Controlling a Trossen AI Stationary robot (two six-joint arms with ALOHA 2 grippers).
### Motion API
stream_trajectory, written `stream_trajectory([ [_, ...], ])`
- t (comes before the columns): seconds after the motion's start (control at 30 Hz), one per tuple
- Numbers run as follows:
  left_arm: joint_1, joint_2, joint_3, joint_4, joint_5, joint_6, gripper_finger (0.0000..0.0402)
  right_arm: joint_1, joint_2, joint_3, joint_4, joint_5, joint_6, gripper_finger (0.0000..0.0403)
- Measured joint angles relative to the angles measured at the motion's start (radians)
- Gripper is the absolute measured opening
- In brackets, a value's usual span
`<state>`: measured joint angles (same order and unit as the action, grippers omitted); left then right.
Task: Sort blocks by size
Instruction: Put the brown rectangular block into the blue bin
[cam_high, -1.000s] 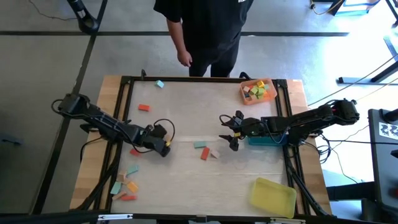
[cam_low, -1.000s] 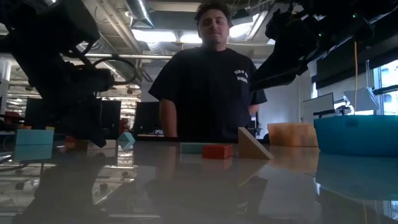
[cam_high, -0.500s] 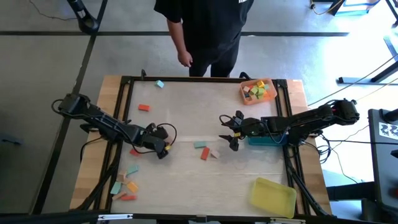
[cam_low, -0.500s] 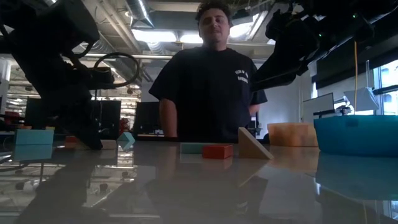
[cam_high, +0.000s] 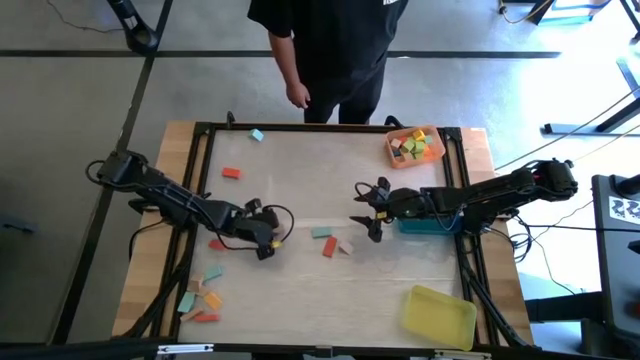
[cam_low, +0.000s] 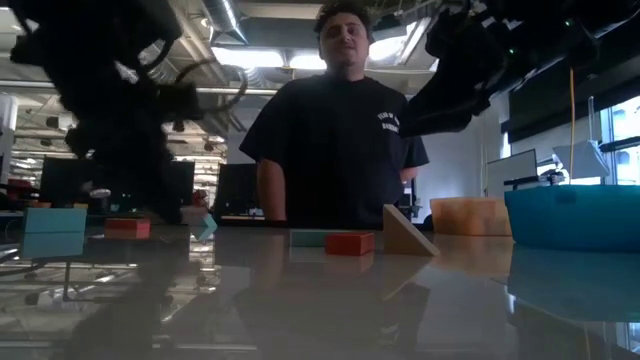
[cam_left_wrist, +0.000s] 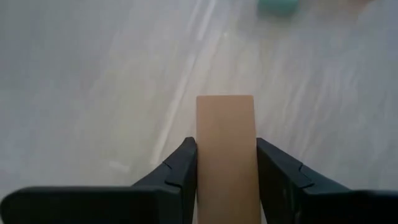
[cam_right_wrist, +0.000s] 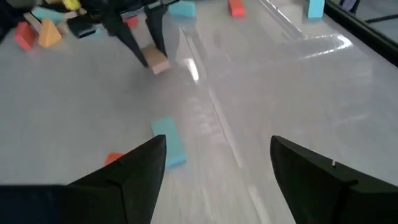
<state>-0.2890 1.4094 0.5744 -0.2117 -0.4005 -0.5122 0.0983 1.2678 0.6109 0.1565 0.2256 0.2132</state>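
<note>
My left gripper (cam_high: 266, 243) is left of the table's middle, shut on a tan block (cam_left_wrist: 225, 143), also visible in the right wrist view (cam_right_wrist: 157, 62). My right gripper (cam_high: 372, 215) hovers open right of the middle, with nothing between its fingers. Between the two grippers a teal block (cam_high: 322, 232), a red block (cam_high: 329, 247) and a tan wedge (cam_high: 345, 245) lie flat on the table. More blocks lie loose at the near left (cam_high: 200, 297), and single ones at the far left (cam_high: 231, 173). My left gripper pinches the tan block's two long sides (cam_left_wrist: 202, 155) between its two fingers (cam_left_wrist: 181, 168). The fingers lie along the block, and its free end (cam_left_wrist: 225, 106) sticks out past them. They slant down from the table's left. The block seems just clear of the table.
An orange tray (cam_high: 415, 146) with several blocks stands at the far right. A blue tray (cam_high: 428, 226) sits under my right arm, and a yellow tray (cam_high: 440, 316) at the near right. A person (cam_high: 330, 50) stands behind the far edge.
My left gripper has shut on the tan block, taken hold of it, and shifted a little toward the table's right, raising the block slightly off the surface. A red block behind it now shows in the low view.
</note>
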Motion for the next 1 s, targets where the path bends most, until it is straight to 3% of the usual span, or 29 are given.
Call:
stream_trajectory([
  [0.27,-0.028,-0.002,0.118,0.014,-0.155,0.182,0.0112,0.000,0.044,0.001,0.142,-0.040,0.033,0.0284],
  [0.43,-0.052,-0.003,0.160,0.094,-0.262,0.352,0.0112,0.000,0.119,-0.001,0.261,-0.079,0.151,0.0284],
  [0.63,-0.051,-0.003,0.161,0.247,-0.268,0.514,0.0113,0.000,0.238,0.016,0.433,-0.106,0.267,0.0284],
  [1.0,-0.045,0.023,0.163,0.308,-0.290,0.630,0.0113,0.000,0.408,0.182,0.446,-0.124,0.314,0.0284],
])
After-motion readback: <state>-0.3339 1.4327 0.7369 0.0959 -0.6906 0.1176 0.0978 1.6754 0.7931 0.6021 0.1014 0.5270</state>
